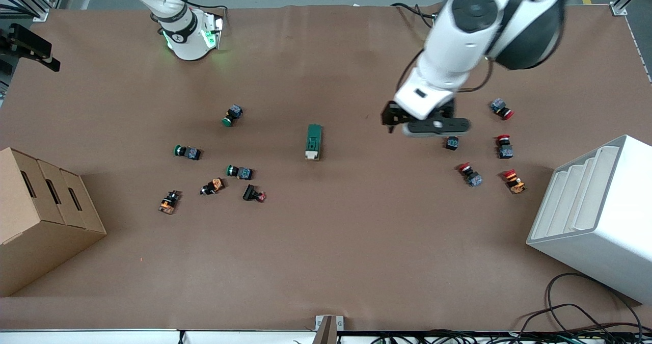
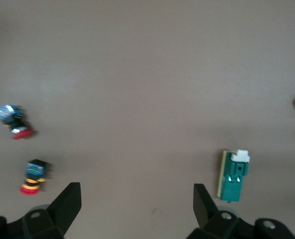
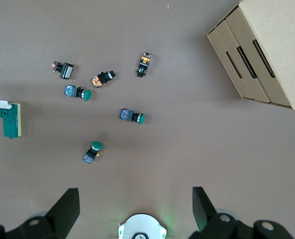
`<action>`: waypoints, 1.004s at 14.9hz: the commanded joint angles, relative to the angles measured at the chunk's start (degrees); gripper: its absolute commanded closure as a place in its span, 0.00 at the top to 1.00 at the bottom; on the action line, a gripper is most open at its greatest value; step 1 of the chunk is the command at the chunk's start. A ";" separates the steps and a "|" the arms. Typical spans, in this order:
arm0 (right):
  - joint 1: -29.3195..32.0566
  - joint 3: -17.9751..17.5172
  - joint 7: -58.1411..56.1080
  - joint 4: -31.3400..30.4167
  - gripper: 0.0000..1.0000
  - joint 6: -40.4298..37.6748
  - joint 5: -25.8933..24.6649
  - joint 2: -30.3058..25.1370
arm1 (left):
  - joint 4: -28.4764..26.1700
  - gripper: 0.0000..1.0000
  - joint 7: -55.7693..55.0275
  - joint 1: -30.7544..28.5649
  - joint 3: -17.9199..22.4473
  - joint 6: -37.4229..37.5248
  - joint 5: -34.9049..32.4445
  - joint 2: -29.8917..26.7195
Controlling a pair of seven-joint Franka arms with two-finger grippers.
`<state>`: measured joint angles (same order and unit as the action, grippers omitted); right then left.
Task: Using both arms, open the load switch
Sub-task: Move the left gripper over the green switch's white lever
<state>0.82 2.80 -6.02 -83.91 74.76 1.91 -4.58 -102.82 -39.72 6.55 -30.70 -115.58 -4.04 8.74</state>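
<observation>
Load switch [image 1: 314, 141] lies alone on bare table [image 1: 326, 252] — left claw [image 2: 137, 204] and right claw [image 3: 136, 206] both wide open, empty

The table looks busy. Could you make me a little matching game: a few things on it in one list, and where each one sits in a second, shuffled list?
Things:
1. load switch
2. cardboard box
3. white stepped bin
4. left gripper

Places:
A. at the right arm's end of the table
B. in the air over the table, open, between the load switch and the red buttons
C. lying near the middle of the table
D. at the left arm's end of the table

Pairs: 1-C, 2-A, 3-D, 4-B
</observation>
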 commanded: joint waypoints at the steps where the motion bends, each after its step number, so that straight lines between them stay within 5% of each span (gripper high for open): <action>1: 1.82 -0.51 -0.30 -0.38 1.00 0.39 0.81 0.44 | 0.17 0.99 -6.83 6.08 -0.06 -2.53 -3.68 3.46; 6: 1.99 -0.51 -0.57 -0.38 1.00 1.08 -0.33 4.30 | -0.54 0.97 -30.80 18.83 -0.06 -5.61 -15.80 11.54; 11: 4.27 -0.42 -0.83 -0.21 1.00 7.50 -0.68 16.77 | -1.58 0.96 -50.68 25.78 -0.15 -8.86 -29.95 17.36; 15: 4.54 -0.42 0.22 -1.52 1.00 9.97 -0.94 17.41 | -5.46 0.95 -66.85 30.61 -0.15 -12.39 -42.68 19.54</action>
<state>5.12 3.01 -6.20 -85.26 85.33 1.44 14.31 -106.52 -99.36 34.76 -31.06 -126.65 -41.11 27.73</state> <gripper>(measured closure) 0.000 0.040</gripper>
